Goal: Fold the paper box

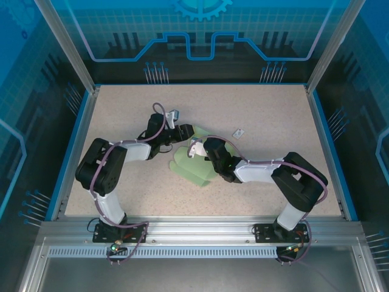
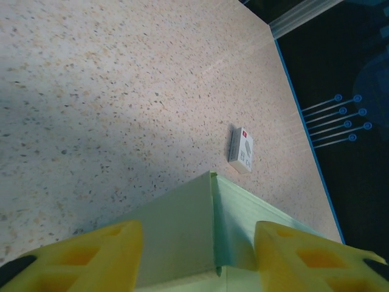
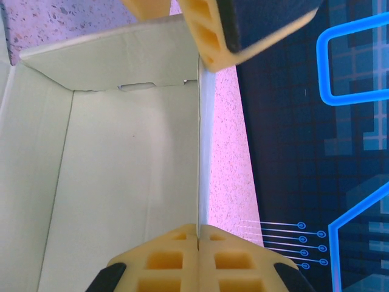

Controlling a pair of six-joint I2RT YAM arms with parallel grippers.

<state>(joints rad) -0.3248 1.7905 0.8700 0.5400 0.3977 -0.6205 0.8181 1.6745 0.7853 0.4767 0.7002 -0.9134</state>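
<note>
At the near edge of the table (image 1: 273,109), both arm bases sit on the metal rail, and each arm reaches inward to the middle of the surface. The paper box (image 1: 197,170) lies there, slightly left of centre, as a partly raised sheet of pale green card with flaps resting flat on the table toward the near side. The right gripper (image 1: 194,151) meets the card from the right. In the right wrist view, the right gripper (image 3: 197,230) has its two yellow pads pressed together on the thin upright edge of one wall of the paper box (image 3: 121,182), with the pale inner panels and a crease to its left. Further along the same wall, the yellow fingers (image 3: 203,30) of the other arm sit at the corner. The left gripper (image 1: 182,131) meets the card on its far left side. In the left wrist view, the left gripper (image 2: 196,228) has its pads set apart, with a folded corner of the paper box (image 2: 182,237) filling the gap between them. Whether the pads press on the card cannot be determined. Beyond the card, a small white box (image 2: 241,149) (image 1: 239,133) lies on the bare table, well apart from both grippers.
</note>
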